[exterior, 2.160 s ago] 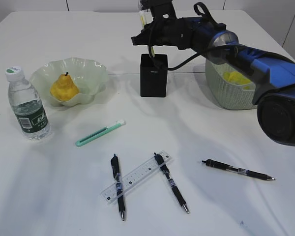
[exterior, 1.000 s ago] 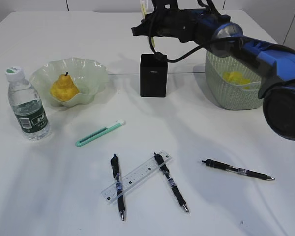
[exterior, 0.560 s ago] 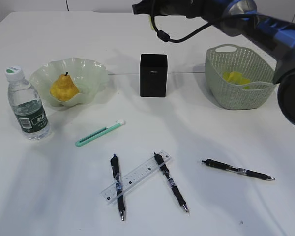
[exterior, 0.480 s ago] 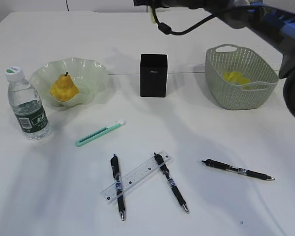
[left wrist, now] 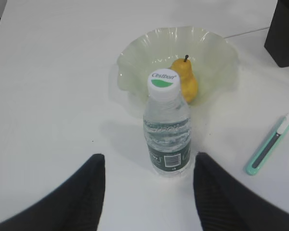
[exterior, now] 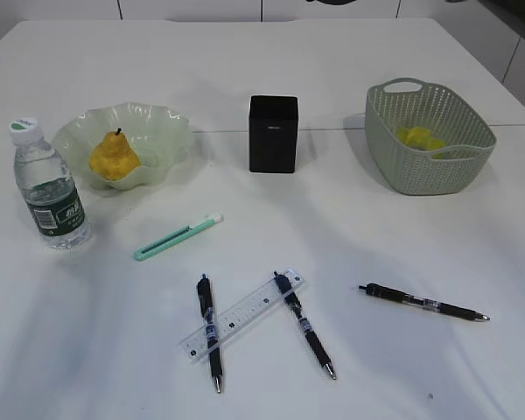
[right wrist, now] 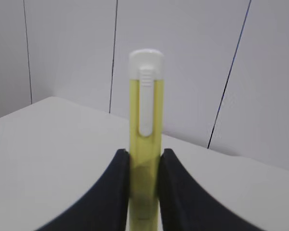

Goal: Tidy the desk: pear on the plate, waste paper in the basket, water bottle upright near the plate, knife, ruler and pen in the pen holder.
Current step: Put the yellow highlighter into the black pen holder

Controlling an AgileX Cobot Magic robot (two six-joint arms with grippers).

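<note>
The pear [exterior: 114, 157] lies on the green plate [exterior: 162, 122]; both also show in the left wrist view, the pear [left wrist: 185, 82] and the plate [left wrist: 135, 57]. The water bottle [exterior: 51, 188] stands upright left of the plate. My left gripper [left wrist: 148, 159] is open and empty, well short of the bottle [left wrist: 166, 130]. My right gripper [right wrist: 144, 153] is shut on a yellow knife [right wrist: 145, 110] with a white slider, held up in the air. Part of my right arm shows at the top right of the exterior view. The black pen holder [exterior: 273, 134] stands mid-desk. Yellow waste paper [exterior: 420, 138] lies in the basket [exterior: 402, 171].
A green knife [exterior: 177, 237] lies on the desk, also in the left wrist view [left wrist: 269, 147]. The clear ruler [exterior: 245, 312] lies under two pens, one [exterior: 209, 332] on its left end and one [exterior: 304, 324] on its right. A third pen [exterior: 424, 303] lies at the right front.
My right arm has risen from just above the pen holder, up and back, mostly out of the exterior view. Nothing on the desk has moved.
</note>
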